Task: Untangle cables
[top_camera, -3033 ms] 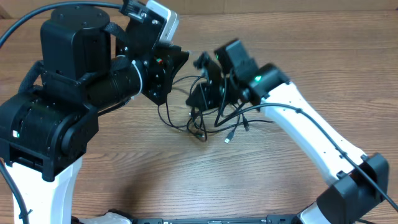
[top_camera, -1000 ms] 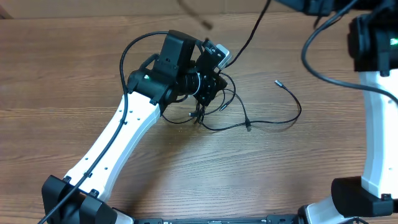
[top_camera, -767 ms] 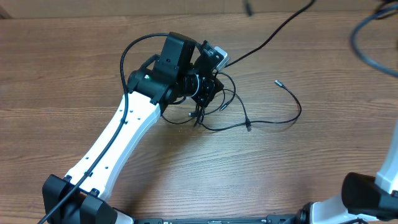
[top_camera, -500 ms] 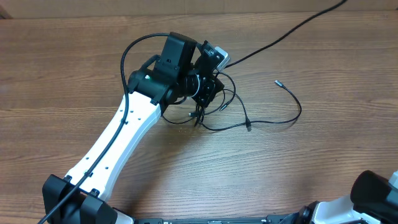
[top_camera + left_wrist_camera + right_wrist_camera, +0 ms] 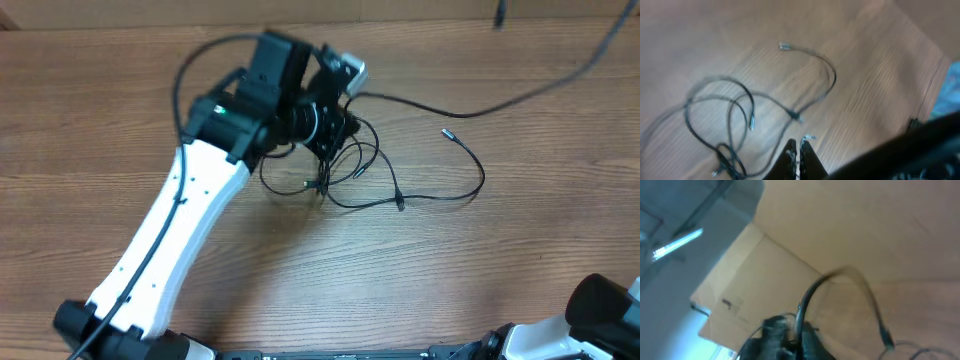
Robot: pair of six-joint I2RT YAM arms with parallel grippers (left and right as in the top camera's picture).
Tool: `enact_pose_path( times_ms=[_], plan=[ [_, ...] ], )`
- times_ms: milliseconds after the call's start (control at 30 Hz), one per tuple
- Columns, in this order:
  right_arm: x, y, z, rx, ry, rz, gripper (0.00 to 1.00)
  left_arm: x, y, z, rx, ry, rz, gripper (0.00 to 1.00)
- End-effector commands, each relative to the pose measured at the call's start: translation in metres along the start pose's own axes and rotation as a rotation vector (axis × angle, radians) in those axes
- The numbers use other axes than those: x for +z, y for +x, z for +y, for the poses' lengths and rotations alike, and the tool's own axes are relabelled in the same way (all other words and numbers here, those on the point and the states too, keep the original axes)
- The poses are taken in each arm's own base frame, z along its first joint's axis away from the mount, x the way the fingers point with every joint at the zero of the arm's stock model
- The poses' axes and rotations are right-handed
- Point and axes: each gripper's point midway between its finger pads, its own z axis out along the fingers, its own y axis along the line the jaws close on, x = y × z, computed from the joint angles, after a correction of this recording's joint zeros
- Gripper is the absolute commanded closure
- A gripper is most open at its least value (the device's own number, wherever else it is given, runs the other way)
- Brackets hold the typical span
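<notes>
The cables (image 5: 345, 180) lie in a loose black tangle on the wooden table, also in the left wrist view (image 5: 725, 125). One strand curls away to a silvery plug (image 5: 447, 132) (image 5: 784, 46). My left gripper (image 5: 340, 118) (image 5: 799, 146) hovers over the tangle with its jaws pressed together, a small silvery plug tip (image 5: 808, 136) at its fingertips. From there a long cable (image 5: 470, 108) sags toward the upper right and leaves the overhead view. My right gripper (image 5: 799, 332) is outside that view, raised high, with this cable (image 5: 812, 287) running up between its fingers.
Only the right arm's base (image 5: 605, 310) shows in the overhead view, at the bottom right. The left arm's own thick cord (image 5: 195, 65) loops behind its wrist. A cardboard wall (image 5: 150, 12) bounds the table at the back.
The left arm has come down over the last few seconds. The stretched cable, straight a moment ago, now sags and runs lower to the right. The tangle has barely moved.
</notes>
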Motion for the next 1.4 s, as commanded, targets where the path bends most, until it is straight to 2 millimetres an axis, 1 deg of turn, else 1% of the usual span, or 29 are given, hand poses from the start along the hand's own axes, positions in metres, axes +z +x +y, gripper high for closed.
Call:
enact_pose_path(
  times_ms=[0, 67, 133, 200, 267, 367, 500, 567, 733, 867, 967, 1033, 1133, 1200, 1367],
  plan=[
    [0.002, 0.005, -0.028, -0.12, 0.023, 0.011, 0.0, -0.045, -0.043, -0.009, 0.082, -0.076, -0.124, 0.96],
    [0.008, 0.018, -0.044, -0.075, 0.027, 0.04, 0.0, -0.068, -0.061, -0.013, 0.109, -0.12, -0.183, 0.96],
    [0.017, 0.034, -0.063, -0.044, 0.077, 0.068, 0.0, -0.089, -0.079, -0.018, 0.136, -0.15, -0.248, 0.96],
    [0.028, 0.051, -0.079, -0.037, 0.148, 0.112, 0.0, -0.104, -0.09, -0.023, 0.154, -0.163, -0.295, 0.96],
    [0.042, 0.071, -0.088, -0.057, 0.204, 0.179, 0.0, -0.114, -0.098, -0.028, 0.169, -0.163, -0.33, 0.96],
    [0.063, 0.098, -0.09, -0.083, 0.244, 0.274, 0.0, -0.116, -0.1, -0.03, 0.167, -0.159, -0.34, 0.96],
    [0.092, 0.122, -0.077, -0.121, 0.215, 0.36, 0.0, -0.111, -0.1, -0.028, 0.127, -0.151, -0.334, 0.95],
    [0.103, 0.134, -0.074, -0.157, 0.209, 0.401, 0.0, -0.11, -0.1, -0.028, 0.116, -0.15, -0.333, 0.95],
    [0.124, 0.163, -0.082, -0.207, 0.238, 0.499, 0.0, -0.114, -0.106, -0.028, 0.108, -0.151, -0.36, 0.95],
    [0.139, 0.192, -0.086, -0.327, 0.165, 0.593, 0.0, -0.12, -0.112, -0.029, 0.049, -0.147, -0.392, 0.95],
    [0.151, 0.207, -0.093, -0.382, 0.121, 0.628, 0.0, -0.124, -0.117, -0.026, -0.039, -0.155, -0.42, 0.94],
    [0.161, 0.217, -0.094, -0.394, 0.059, 0.633, 0.0, -0.126, -0.119, -0.023, -0.088, -0.168, -0.439, 0.94],
    [0.173, 0.229, -0.082, -0.438, -0.13, 0.61, 0.0, -0.128, -0.121, -0.018, -0.139, -0.183, -0.455, 0.94],
    [0.178, 0.233, -0.074, -0.466, -0.248, 0.579, 0.0, -0.128, -0.122, -0.018, -0.153, -0.183, -0.458, 0.94],
    [0.181, 0.239, -0.053, -0.465, -0.512, 0.5, 0.0, -0.13, -0.123, -0.012, -0.172, -0.211, -0.468, 0.94]
  ],
)
